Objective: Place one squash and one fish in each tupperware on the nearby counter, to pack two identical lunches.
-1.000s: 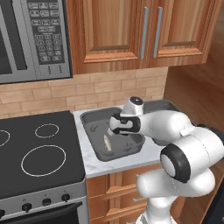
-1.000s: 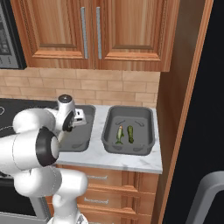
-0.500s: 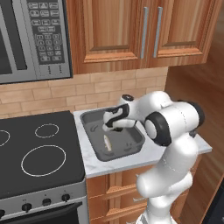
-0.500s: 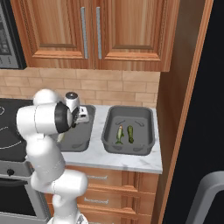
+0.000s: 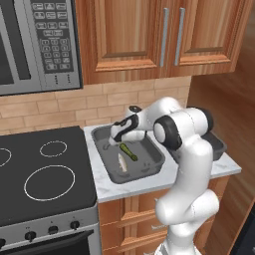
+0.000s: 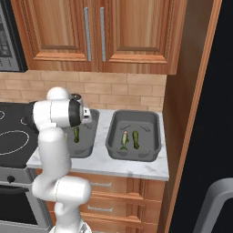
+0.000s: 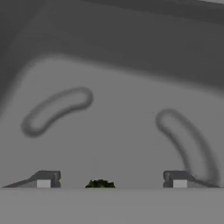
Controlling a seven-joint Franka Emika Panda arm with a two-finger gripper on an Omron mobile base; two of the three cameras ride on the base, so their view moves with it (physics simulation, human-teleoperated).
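Wooden cabinets and a brick backsplash frame a pale marble counter (image 6: 132,166) beside a black stovetop (image 5: 42,174), with two dark grey tupperware trays set side by side on it. Inside the tray nearer the stove (image 5: 149,167) lie a dark green squash (image 5: 129,151) and a pale fish (image 5: 122,163), close together; the squash's long axis runs diagonally across the tray floor, and the fish lies lengthwise from the back wall toward the front rim. The gripper (image 5: 115,135) hangs low inside this tray just above the squash, its jaws spread wide and holding nothing; in the hand view the two fingertips (image 7: 43,179) stand far apart over the grey floor. The other tray (image 6: 152,120) holds a greenish-yellow fish (image 6: 124,140) and a second squash (image 6: 135,139), side by side, both pointing front to back.
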